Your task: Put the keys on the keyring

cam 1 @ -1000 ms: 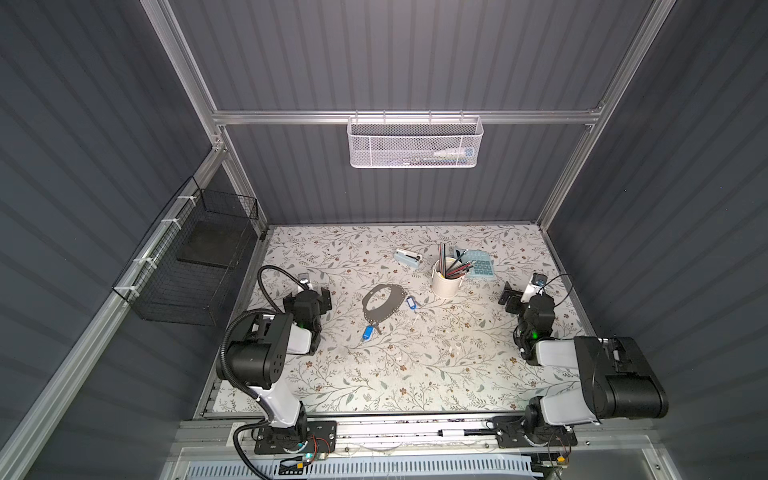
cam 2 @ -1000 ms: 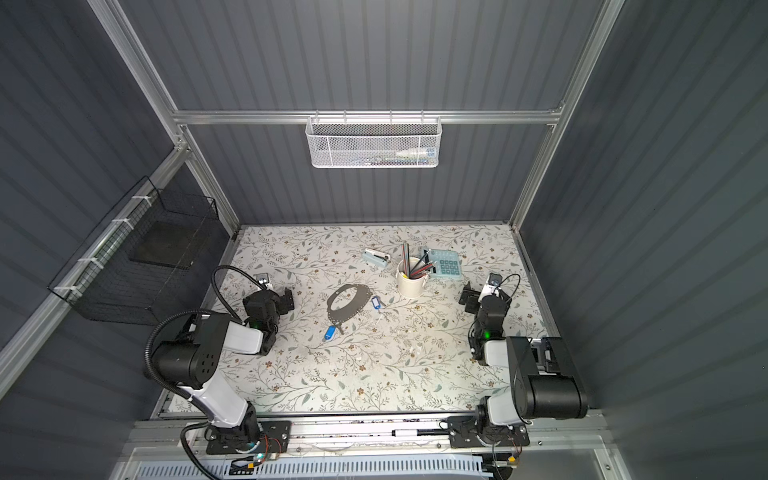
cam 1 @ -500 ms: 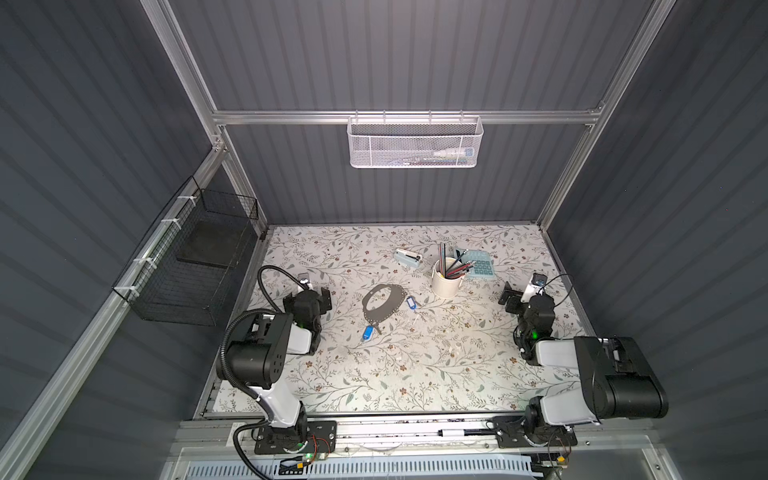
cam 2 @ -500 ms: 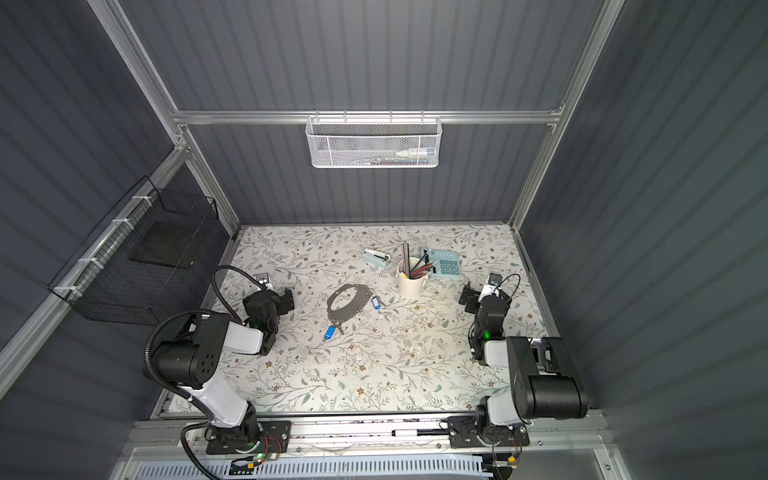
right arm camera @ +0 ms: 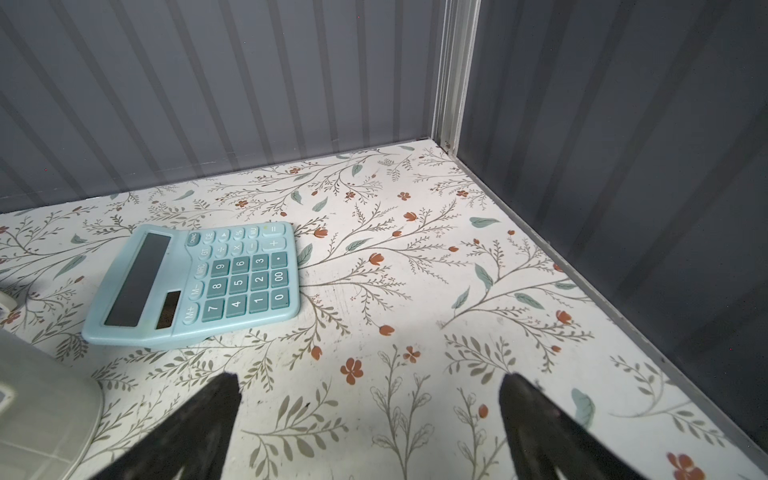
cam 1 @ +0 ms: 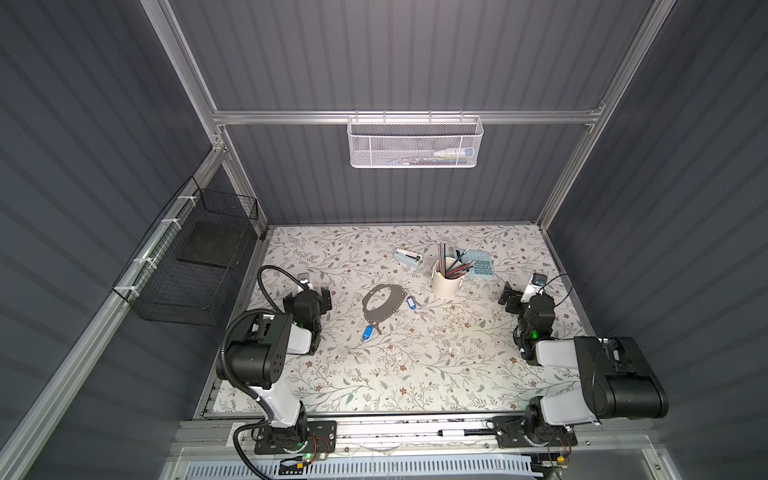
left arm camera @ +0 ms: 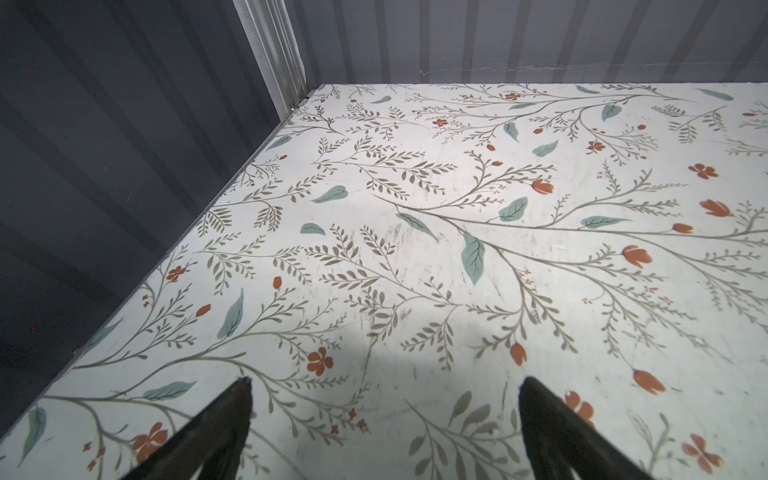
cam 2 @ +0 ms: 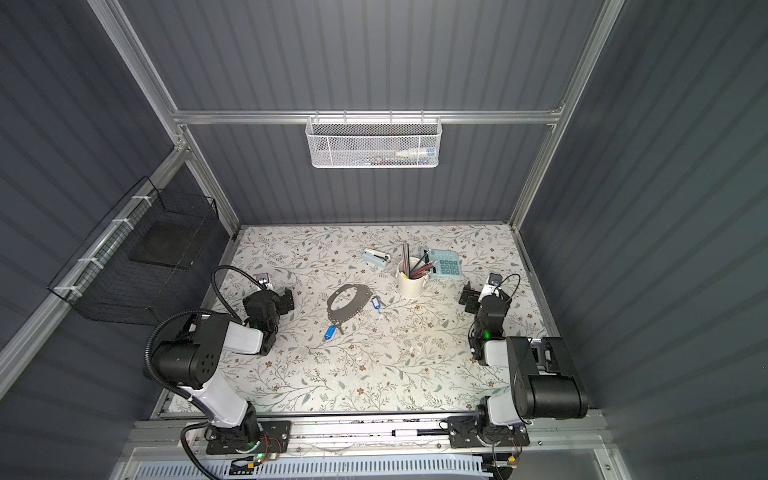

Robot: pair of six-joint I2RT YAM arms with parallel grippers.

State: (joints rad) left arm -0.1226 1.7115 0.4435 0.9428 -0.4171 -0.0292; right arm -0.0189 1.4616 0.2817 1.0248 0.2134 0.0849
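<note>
Two keys (cam 1: 409, 302) lie loose on the bench (cam 1: 457, 365) just beside the keyring (cam 1: 392, 308), our left end effector (left arm camera: 385, 380) and right end effector (right arm camera: 372, 376) gape empty well apart from them, so we judge threading unstarted and a reach with a fine pinch on one key comes next.

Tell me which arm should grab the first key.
Left, probably: the left tool, open, sits nearer the keyring and the front key; the right tool, also open, is farther off, beyond the cup.
</note>
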